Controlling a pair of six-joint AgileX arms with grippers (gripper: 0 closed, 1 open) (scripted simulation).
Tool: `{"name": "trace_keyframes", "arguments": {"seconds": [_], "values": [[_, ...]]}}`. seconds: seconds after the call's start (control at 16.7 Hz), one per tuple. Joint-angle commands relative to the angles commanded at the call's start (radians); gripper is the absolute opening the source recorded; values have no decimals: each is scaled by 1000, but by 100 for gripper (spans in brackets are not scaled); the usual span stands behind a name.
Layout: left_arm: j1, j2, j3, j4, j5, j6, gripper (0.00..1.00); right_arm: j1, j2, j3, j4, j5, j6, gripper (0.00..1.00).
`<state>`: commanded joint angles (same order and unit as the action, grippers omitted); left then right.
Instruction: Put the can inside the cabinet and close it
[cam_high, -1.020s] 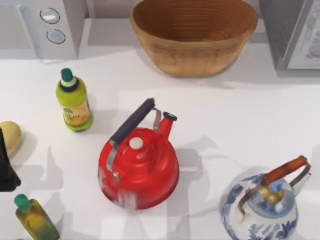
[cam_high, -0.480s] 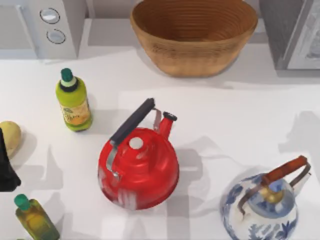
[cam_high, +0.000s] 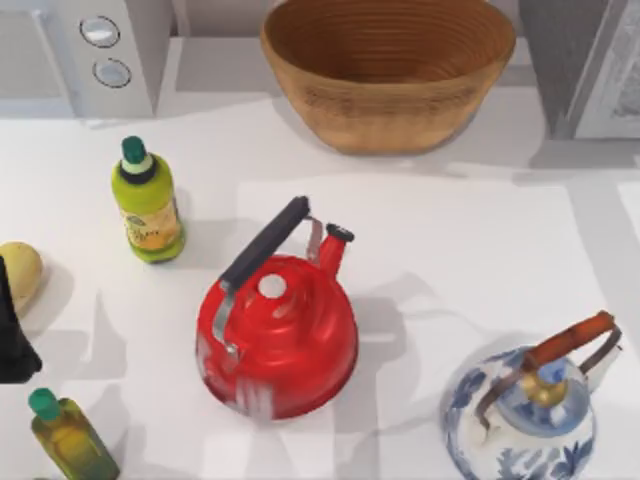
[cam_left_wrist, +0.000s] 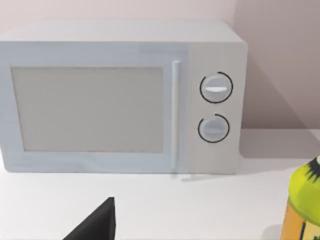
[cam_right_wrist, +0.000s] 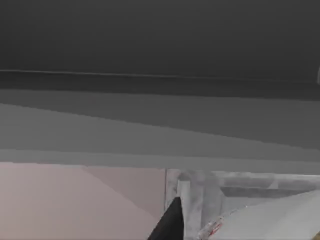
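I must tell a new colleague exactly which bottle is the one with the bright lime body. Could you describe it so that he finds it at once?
Start at the white microwave in the table's far left corner. Just in front of it stands the lime-green bottle, upright, left of the red kettle. Unlike the darker olive bottle at the near left edge, it has a white collar under its green cap and an orange label.

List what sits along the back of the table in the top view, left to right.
White microwave with two round knobs → wicker basket → grey cabinet.
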<state>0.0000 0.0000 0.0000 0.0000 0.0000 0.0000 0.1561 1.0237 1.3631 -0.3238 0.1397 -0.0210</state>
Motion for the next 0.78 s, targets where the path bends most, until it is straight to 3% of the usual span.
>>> {"name": "trace_keyframes", "arguments": {"seconds": [0.36, 0.78], "values": [[0, 0, 0, 0, 0, 0, 100, 26, 271, 338, -92, 49, 30, 0], [0, 0, 0, 0, 0, 0, 100, 25, 302, 378, -100, 54, 42, 0]]}}
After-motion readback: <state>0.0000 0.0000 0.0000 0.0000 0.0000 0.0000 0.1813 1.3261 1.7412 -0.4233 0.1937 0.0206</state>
